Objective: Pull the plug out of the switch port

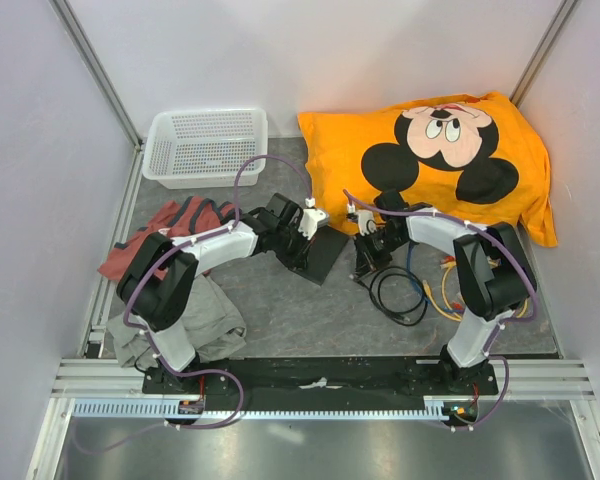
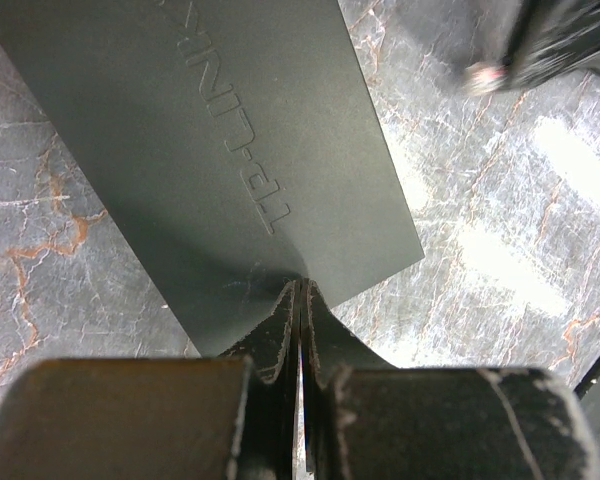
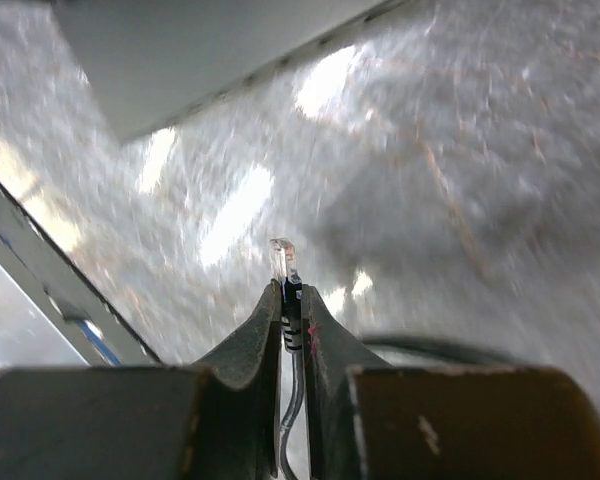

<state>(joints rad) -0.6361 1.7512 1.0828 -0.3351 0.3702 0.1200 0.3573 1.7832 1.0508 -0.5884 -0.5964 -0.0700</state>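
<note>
Pinching plug (image 3: pixel 283 258): right fingers (image 3: pixel 260 345); left fingers (image 2: pixel 273 345) closed together, tips at switch (image 2: pixel 210 130) edge; white basket (image 1: pixel 206 179) beside pillow (image 1: pixel 380 132).

Switch (image 2: pixel 210 150): flat matte black box with TP-LINK embossed on its plain top. It lies flat and askew on the marbled grey tabletop (image 2: pixel 480 250), mid-scene.

Plug (image 3: pixel 283 262): clear connector tip on a black boot and thin dark cable, pinched upright between the right gripper's (image 3: pixel 292 296) fingertips. The tip is bare, in no port.
</note>
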